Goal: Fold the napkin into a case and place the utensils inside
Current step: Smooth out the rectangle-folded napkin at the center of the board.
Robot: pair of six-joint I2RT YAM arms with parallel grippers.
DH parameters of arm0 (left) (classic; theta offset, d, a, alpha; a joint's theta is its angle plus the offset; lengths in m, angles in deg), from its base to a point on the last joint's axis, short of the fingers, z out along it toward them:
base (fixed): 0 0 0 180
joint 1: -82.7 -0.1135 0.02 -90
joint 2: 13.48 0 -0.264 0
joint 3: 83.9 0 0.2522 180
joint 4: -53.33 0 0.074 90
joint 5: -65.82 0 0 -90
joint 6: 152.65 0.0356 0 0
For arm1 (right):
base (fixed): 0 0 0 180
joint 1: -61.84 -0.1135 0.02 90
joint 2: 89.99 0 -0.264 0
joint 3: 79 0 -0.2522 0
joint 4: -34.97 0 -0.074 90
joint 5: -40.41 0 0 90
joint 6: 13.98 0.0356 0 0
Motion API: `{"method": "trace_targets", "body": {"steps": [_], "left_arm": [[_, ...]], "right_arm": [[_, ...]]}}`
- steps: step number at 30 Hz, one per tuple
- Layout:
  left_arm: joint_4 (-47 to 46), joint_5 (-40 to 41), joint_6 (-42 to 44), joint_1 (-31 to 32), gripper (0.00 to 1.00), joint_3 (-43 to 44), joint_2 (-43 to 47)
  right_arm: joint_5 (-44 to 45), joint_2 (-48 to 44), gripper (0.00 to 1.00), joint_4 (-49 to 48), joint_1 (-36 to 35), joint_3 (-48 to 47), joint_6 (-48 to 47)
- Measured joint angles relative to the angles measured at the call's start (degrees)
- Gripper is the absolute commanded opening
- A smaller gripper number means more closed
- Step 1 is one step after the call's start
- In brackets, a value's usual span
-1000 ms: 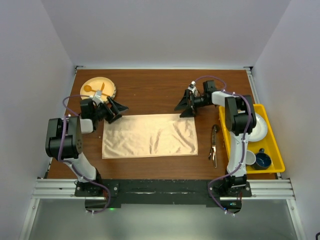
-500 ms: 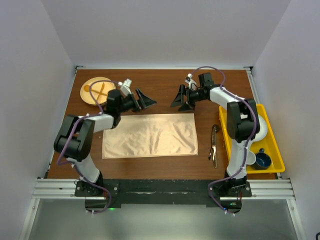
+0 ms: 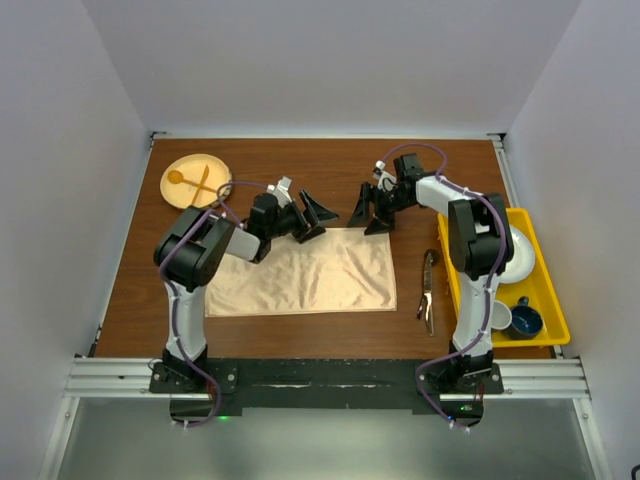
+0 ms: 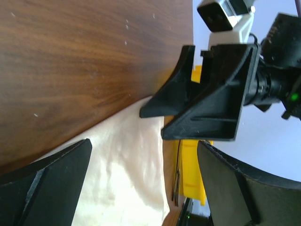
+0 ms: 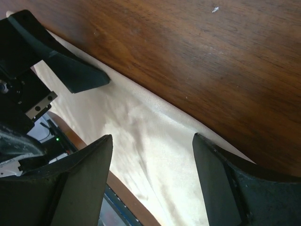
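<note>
Brown wood table point(image 3: 300, 165), plain white walls point(image 3: 330, 60) all round, and a metal rail point(image 3: 320, 378) along the near edge where both arms are bolted on.

Closest in is the napkin point(image 3: 300, 272), shiny peach satin, lying spread out flat as one wrinkly rectangle in the middle of the table. No fold in it yet, so no case. Just off its right edge, not touching it, the dark utensils point(image 3: 428, 290) lie on the bare wood between the cloth and a yellow tray point(image 3: 520, 343). The tray holds a white cup point(image 3: 498, 318), a blue cup point(image 3: 526, 322) and a white bowl point(image 3: 522, 252).

Further back, both claws sit at the napkin's far edge, facing each other. The left claw point(image 3: 318, 218) has its fingers spread wide with nothing between them, and its forearm reaches across the cloth's far left corner. The right claw point(image 3: 365, 218) is just beside the far right corner, fingers also apart, and its wrist view shows the cloth's edge running between them, not pinched.

Far left corner: a round wooden plate point(image 3: 190, 160) with a pale wooden spoon point(image 3: 178, 178) and fork point(image 3: 203, 182) on it.
</note>
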Motion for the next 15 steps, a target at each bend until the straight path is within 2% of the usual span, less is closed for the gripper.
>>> {"method": "trace_targets", "body": {"steps": [8,15], "left_arm": [[-1.9,2.3,-2.4,-0.4,1.00,0.6,-2.0],[-6.8,2.1,-5.0,-3.3,1.00,-2.4,-2.0]], "right_arm": [[2.4,0.1,0.75,1.9,-0.1,-1.0,-0.2],[2.9,0.1,0.74,2.5,0.0,-1.2,-0.7]]}}
